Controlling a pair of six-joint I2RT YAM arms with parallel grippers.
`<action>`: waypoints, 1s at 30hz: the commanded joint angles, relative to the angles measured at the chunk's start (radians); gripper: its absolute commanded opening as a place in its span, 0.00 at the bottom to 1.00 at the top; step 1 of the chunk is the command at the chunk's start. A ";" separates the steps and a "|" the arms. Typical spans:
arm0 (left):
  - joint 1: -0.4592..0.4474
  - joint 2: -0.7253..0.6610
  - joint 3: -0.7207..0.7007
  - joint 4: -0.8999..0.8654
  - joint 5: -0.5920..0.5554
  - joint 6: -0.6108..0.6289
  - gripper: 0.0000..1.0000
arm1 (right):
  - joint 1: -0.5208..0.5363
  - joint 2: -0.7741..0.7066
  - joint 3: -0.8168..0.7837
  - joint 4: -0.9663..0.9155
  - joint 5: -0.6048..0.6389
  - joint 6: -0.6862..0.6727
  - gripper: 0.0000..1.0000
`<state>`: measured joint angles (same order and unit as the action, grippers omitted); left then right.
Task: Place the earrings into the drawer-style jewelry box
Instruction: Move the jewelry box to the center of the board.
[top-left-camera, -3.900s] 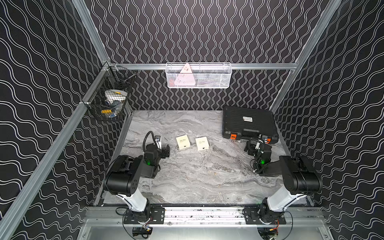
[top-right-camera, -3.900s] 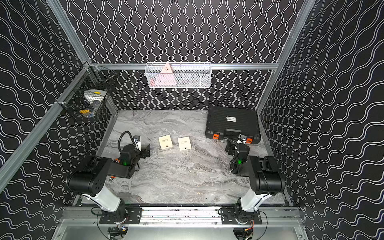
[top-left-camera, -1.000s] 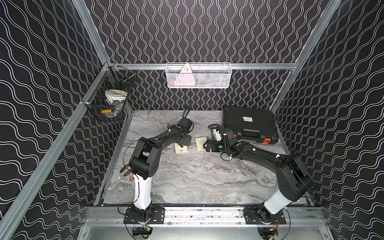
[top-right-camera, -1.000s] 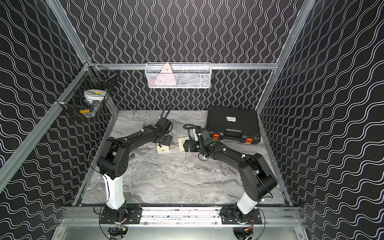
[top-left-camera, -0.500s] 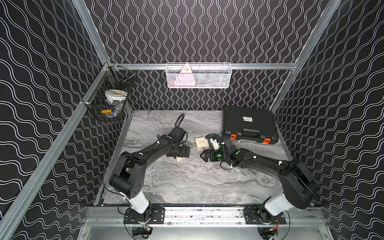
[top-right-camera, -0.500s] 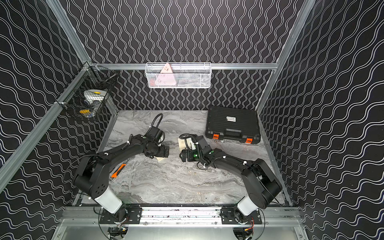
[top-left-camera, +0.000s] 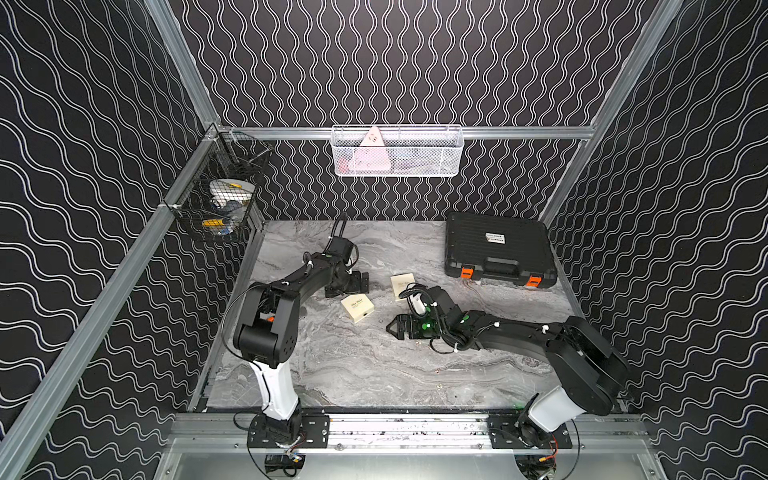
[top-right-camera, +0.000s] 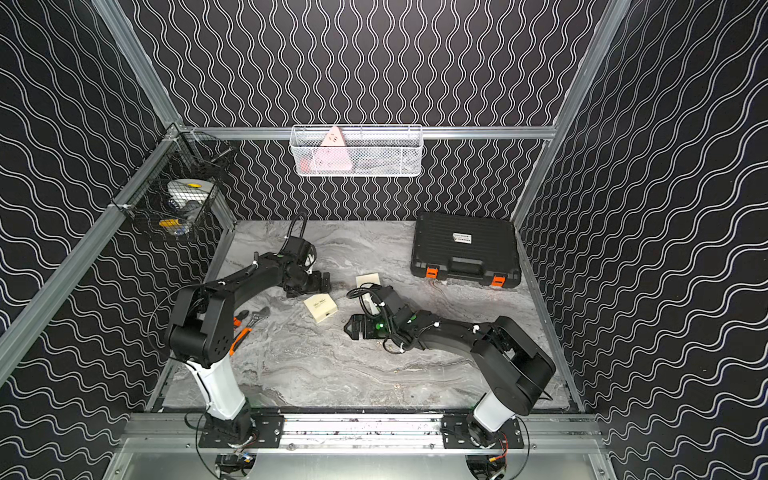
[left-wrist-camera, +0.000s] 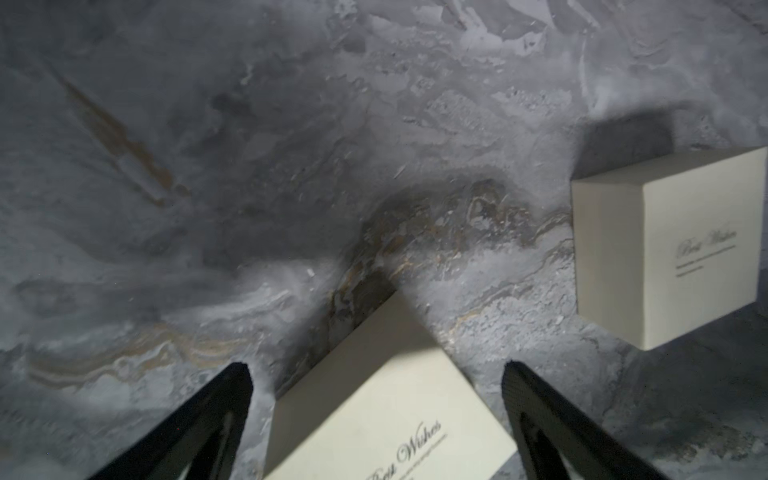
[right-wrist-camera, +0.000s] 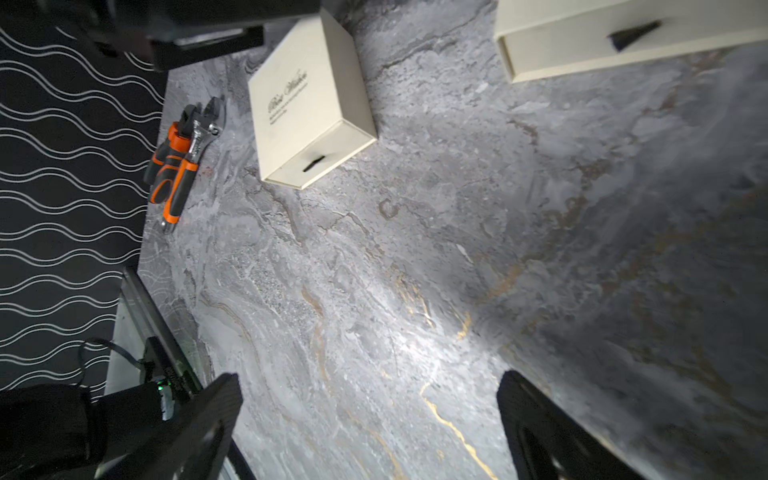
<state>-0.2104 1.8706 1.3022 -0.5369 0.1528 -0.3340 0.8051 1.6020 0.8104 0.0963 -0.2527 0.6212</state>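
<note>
Left tool: released, fingers spread wide, nothing held; low over the table.
Right tool: released, jaws wide apart, empty; only bare table between its tips.
Jewelry box: cream, "Best Wishes" lettered on the lid. In the left wrist view it lies between the left tool's spread fingers and touches neither. It sits ahead of the right tool and off to one side, with the drawer front and its dark pull tab turned toward that tool.
Second jewelry box: same make; beyond one finger of the left tool, apart from the first box. In both top views it is close beside the right tool's wrist, partly hidden by a cable.
Earrings: tiny gold specks on the table, outside both boxes, well apart from both tools.
Pliers and wrench: orange-and-black handles, lying together, farther ahead of the right tool than the jewelry box.
Black case: shut, orange latches; well apart from both tools.
</note>
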 joint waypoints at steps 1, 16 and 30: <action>0.000 0.006 -0.006 0.035 0.111 0.017 0.99 | 0.002 0.009 -0.008 0.070 -0.007 0.040 1.00; -0.052 -0.304 -0.321 0.077 0.204 -0.070 0.99 | -0.024 0.066 0.018 0.092 -0.001 0.031 0.94; 0.053 -0.233 -0.262 0.057 0.154 -0.016 0.99 | -0.061 0.304 0.213 0.193 -0.112 0.213 0.49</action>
<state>-0.1665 1.6039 1.0267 -0.4824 0.2882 -0.3656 0.7444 1.8698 1.0000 0.2401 -0.3290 0.7540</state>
